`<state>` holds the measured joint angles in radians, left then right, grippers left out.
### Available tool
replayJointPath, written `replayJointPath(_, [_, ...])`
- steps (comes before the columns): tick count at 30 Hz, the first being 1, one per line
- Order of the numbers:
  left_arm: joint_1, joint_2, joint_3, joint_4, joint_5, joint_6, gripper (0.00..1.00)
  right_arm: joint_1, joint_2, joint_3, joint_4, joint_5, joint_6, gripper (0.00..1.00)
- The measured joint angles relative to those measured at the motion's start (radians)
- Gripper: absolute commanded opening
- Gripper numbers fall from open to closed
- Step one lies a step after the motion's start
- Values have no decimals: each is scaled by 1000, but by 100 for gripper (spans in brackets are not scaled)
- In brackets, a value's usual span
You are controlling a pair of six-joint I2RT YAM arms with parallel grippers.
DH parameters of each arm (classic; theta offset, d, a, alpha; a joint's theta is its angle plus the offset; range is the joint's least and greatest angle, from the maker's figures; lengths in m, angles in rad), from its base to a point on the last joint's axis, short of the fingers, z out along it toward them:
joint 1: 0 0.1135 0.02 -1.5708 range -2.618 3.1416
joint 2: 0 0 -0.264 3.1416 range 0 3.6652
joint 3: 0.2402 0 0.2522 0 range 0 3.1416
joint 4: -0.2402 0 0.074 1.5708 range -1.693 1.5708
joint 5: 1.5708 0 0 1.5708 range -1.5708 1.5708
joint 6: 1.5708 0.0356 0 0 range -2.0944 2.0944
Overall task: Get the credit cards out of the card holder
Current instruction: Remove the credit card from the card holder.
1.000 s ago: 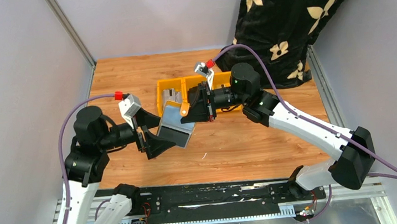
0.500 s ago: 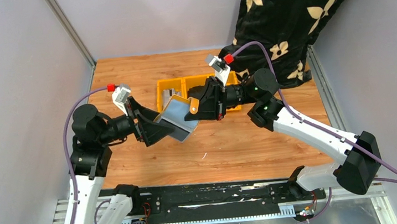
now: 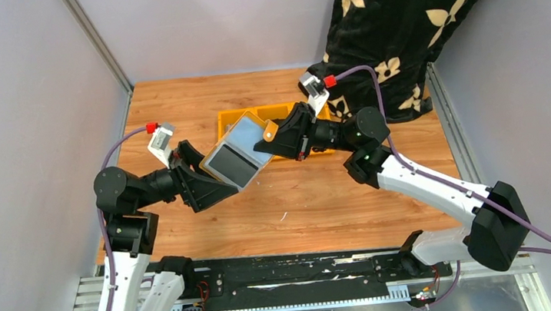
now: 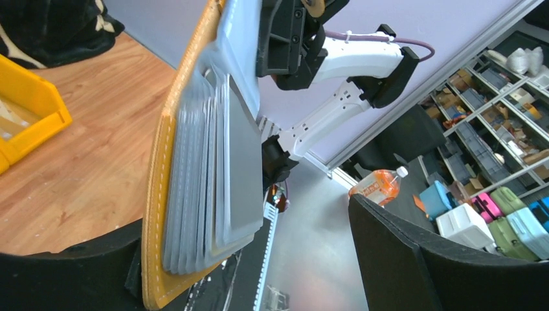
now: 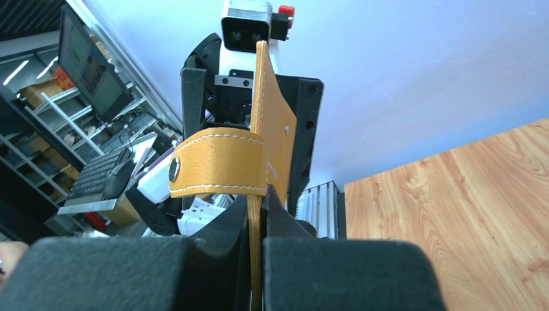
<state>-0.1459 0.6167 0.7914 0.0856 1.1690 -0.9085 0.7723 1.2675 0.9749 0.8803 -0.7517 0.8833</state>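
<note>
**Top view, near to far.** The left pincer (image 3: 205, 177) is spread wide. The lower end of the mustard-tan, leather-look folding card holder (image 3: 237, 153) rests against one of its fingers, and the other finger stands well apart. The card holder is held open above the wooden counter (image 3: 323, 197) and slants away to the right pincer (image 3: 286, 135). That pincer's fingers are pressed together on the far leaf, just beside the short snap tab (image 3: 270, 130). The grey lining is turned towards the overhead camera. Behind the card holder, and partly covered by it in this view, orange-yellow plastic bins (image 3: 232, 121) are seen. Beyond them, at the far right corner, a black cloth with pale flower motifs (image 3: 396, 11) is draped.

**Left wrist view.** What is flat from above is shown edge-on here. A stack of thin, clear plastic sleeves is seated against the mustard leaf, with the sleeve edges slightly fanned and a grey card in the top one. A clear bottle with an orange label (image 4: 375, 188) is seen off the counter; its print is too small to be read.

**Right wrist view.** The leaf is seen edge-on, pinched between the two fingers. The snap tab is curled across it, with a round stud at its end. The credit cards are hidden in this view.
</note>
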Motion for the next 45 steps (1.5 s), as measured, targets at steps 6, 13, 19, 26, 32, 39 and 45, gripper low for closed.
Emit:
replayJointPath(6, [0,-2,2,-8,-65,8,59,20,-17,-64,64,102,8,0])
replayJointPath(13, [0,-1,1,-33,-183,32,18,89,-47,-117,122,216,-19,5])
replayJointPath(19, [0,12,16,-90,-199,91,2,95,-50,-116,60,251,-57,34])
replayJointPath(26, [0,82,173,-406,-219,382,0,94,-53,113,-436,236,-298,27])
replayJointPath(32, [0,123,270,-586,-205,560,0,94,-32,267,-712,175,-468,8])
replayJointPath(39, [2,131,289,-699,-200,636,47,90,-2,278,-773,105,-494,0])
replayJointPath(45, [2,105,266,-630,-140,591,77,87,-35,147,-607,123,-388,0])
